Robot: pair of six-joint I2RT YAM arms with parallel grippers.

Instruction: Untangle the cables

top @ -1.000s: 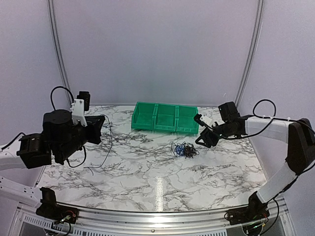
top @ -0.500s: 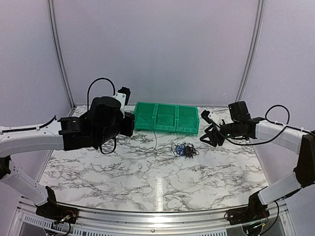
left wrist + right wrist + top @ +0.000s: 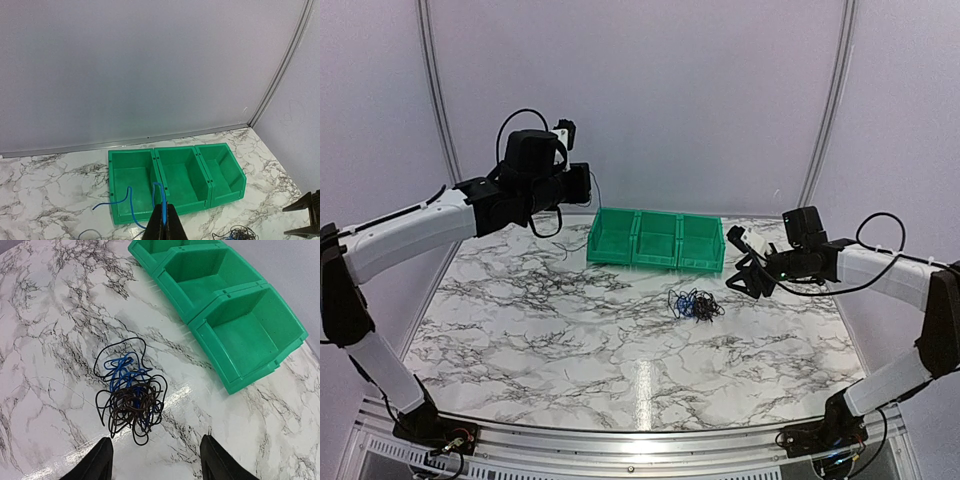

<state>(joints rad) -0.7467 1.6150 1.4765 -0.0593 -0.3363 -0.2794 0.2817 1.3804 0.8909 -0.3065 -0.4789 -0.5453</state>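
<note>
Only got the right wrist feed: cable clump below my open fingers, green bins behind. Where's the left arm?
Observer: Top view has the left gripper raised high, near the left end of the green bin.
Operator: Holding anything?
Observer: Yes, it's shut on a blue cable. In its wrist view the cable dangles across the bin's leftmost compartment.
Operator: Is that cable tied to my clump?
Observer: Top view shows no strand running to the clump, though one that thin could be missed.
</note>
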